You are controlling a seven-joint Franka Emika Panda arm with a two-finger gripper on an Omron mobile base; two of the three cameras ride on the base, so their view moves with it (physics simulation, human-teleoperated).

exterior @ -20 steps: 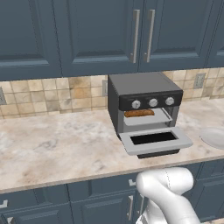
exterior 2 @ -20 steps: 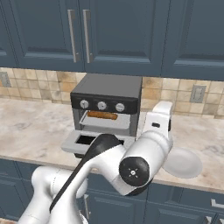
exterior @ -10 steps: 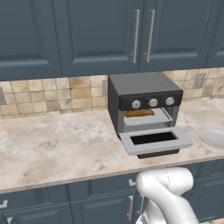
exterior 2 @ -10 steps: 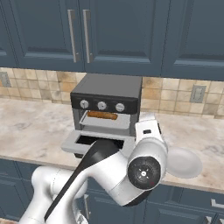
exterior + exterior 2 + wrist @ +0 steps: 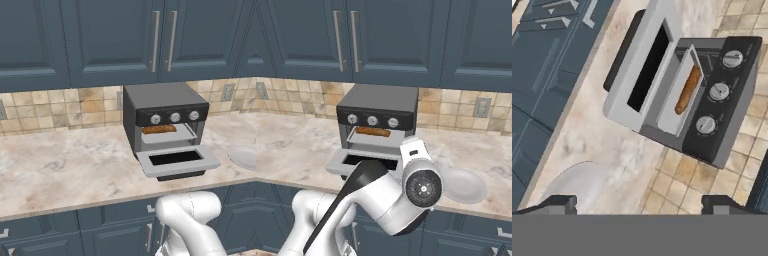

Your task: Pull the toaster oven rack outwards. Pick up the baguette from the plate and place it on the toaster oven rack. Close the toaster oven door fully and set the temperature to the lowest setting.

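baguette on the rack, door still down

on the marble surface (image 5: 65,165), under dark blue cabinets, the toaster oven (image 5: 165,120) stands with its toaster oven door (image 5: 176,161) folded flat toward the edge, dark window slot facing up. inside the mouth, the toaster oven rack (image 5: 167,134) sits pulled a little forward, and the baguette (image 5: 159,129) lies lengthwise along it, well inside the opening. the plate (image 5: 463,184) rests bare on the surface just to the oven's right. the hand view looks down at oven and door from above and to the side; the claw (image 5: 639,202) hangs clear of everything, its two dark tips set wide apart at the frame's bottom corners and holding nothing.

judging by this layout, the loading is done and the step in hand is shutting the door. to do it well, the claw should come in low, below the front lip of the door, and push up and back along the hinge arc rather than straight at the oven, which could shove the light box across the surface. the rack juts slightly past the mouth, so it may need to slide home as the door swings; a firm finish until the flap sits flush matters, since the task asks for fully closed. after that come the three silver knobs (image 5: 174,117) on the black strip; which one sets temperature cannot be read here.
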